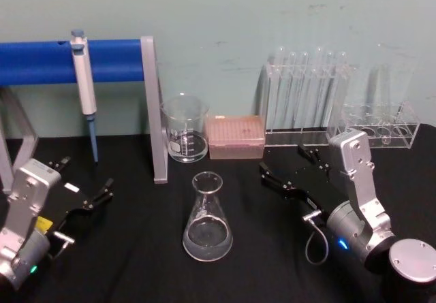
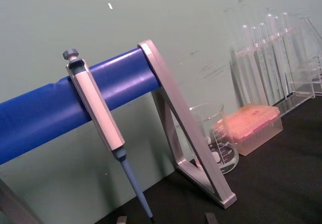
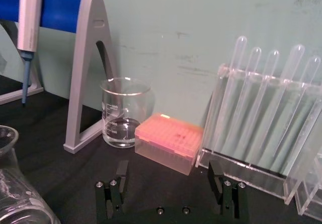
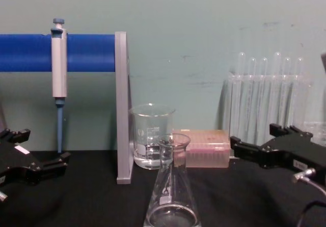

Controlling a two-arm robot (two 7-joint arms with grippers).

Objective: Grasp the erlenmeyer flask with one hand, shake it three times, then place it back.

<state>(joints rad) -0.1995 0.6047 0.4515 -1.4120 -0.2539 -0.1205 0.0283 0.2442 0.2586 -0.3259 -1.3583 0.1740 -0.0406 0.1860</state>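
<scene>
The erlenmeyer flask (image 1: pixel 208 218) stands upright on the black table in front of me, clear glass with a little liquid at its base; it also appears in the chest view (image 4: pixel 170 196) and at the edge of the right wrist view (image 3: pixel 15 183). My right gripper (image 1: pixel 283 163) hovers open to the flask's right and slightly behind it, a gap away from it (image 4: pixel 253 137), its fingers spread wide with nothing between them (image 3: pixel 168 173). Far left of the flask, my left gripper (image 1: pixel 87 173) rests low and open, holding nothing (image 4: pixel 43 146).
Behind the flask stand a glass beaker (image 1: pixel 185 129), a pink tip box (image 1: pixel 235 136) and a clear rack of test tubes (image 1: pixel 306 105), with a second rack (image 1: pixel 381 122) at the far right. A pipette (image 1: pixel 85 85) hangs on the blue-barred stand (image 1: pixel 153 112) at back left.
</scene>
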